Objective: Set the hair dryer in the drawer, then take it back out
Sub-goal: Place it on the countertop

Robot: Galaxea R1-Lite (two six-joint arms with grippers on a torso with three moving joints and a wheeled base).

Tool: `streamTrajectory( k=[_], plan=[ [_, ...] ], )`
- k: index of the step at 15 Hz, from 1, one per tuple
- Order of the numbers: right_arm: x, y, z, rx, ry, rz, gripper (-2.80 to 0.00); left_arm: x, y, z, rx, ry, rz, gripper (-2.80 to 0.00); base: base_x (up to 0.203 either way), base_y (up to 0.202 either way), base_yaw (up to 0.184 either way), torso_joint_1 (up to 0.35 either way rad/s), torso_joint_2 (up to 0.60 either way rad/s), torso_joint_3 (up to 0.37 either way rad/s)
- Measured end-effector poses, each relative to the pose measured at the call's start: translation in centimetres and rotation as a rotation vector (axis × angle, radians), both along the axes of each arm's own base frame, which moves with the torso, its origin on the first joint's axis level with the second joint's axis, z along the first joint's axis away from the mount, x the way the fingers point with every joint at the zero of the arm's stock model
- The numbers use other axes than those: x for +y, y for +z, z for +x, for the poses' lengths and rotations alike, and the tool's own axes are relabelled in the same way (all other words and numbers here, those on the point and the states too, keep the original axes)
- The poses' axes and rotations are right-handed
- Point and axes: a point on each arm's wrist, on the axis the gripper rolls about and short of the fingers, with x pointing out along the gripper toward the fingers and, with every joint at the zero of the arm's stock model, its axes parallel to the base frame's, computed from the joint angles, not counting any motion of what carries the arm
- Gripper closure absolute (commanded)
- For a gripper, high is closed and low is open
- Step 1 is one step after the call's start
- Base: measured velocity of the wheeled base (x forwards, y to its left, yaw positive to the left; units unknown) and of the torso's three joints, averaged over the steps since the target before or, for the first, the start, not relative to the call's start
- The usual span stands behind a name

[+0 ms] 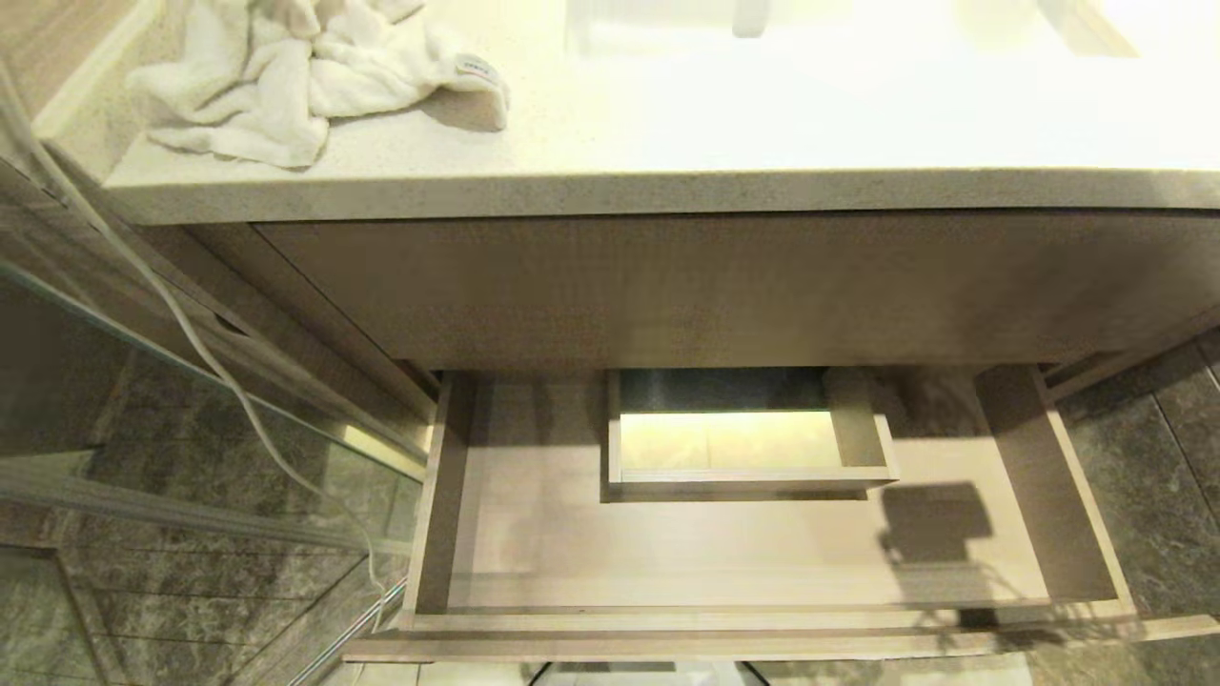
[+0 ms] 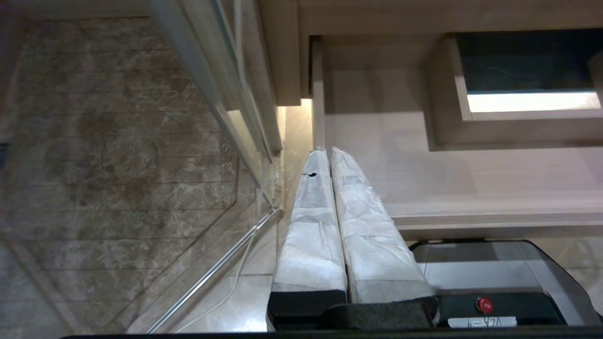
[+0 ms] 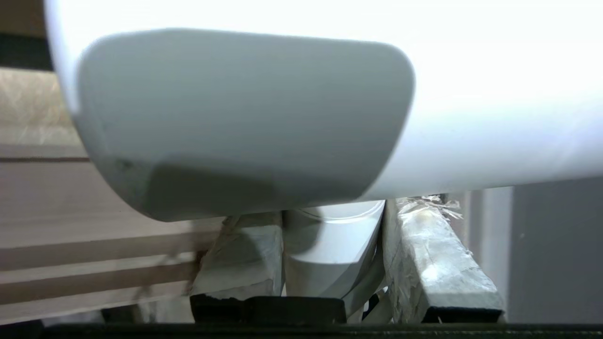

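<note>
- Right wrist view: right gripper (image 3: 332, 263) fingers clamp hair dryer (image 3: 301, 108) handle, barrel beyond the fingertips.
- Left gripper (image 2: 328, 155) fingers pressed together, empty.
- Likely the carry step: keep grip firm; drawer (image 1: 743, 562) open, empty.

From the head view we look steeply down over the counter (image 1: 610, 191) edge into the open drawer (image 1: 534, 534). Our left wrist view faces down along its closed fingers (image 2: 325, 226) at that same drawer (image 2: 471, 179) and its boxed cut-out (image 2: 527, 122), the part both views share. Our right wrist view sits hard against the hair dryer (image 3: 245, 122), which fills most of it.
</note>
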Motion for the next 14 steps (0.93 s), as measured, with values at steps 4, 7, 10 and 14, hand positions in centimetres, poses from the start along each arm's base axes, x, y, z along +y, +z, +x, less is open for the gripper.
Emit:
streamTrajectory(
  k=[4,7,10,14],
  plan=[
    [0.0,1.6,0.0,-0.098,0.002,-0.044,0.0,0.0,0.0,0.0,0.0,0.0,0.0,0.0,0.0,0.0,0.0,0.313,-0.56,-0.255],
    [-0.1,1.9,0.2,-0.124,0.002,-0.056,0.0,0.0,0.0,0.0,-0.001,0.0,0.0,0.0,0.0,0.0,0.0,0.321,-0.59,-0.272],
    [-0.2,2.0,0.4,-0.138,0.001,-0.062,0.0,0.0,0.0,0.0,-0.002,0.0,0.0,0.0,0.0,0.0,0.0,0.312,-0.59,-0.273],
    [-0.3,2.2,0.6,-0.151,0.002,-0.068,0.0,0.0,0.0,0.0,0.0,-0.001,0.0,0.0,0.0,0.0,0.0,0.206,-0.38,-0.181]
  ],
)
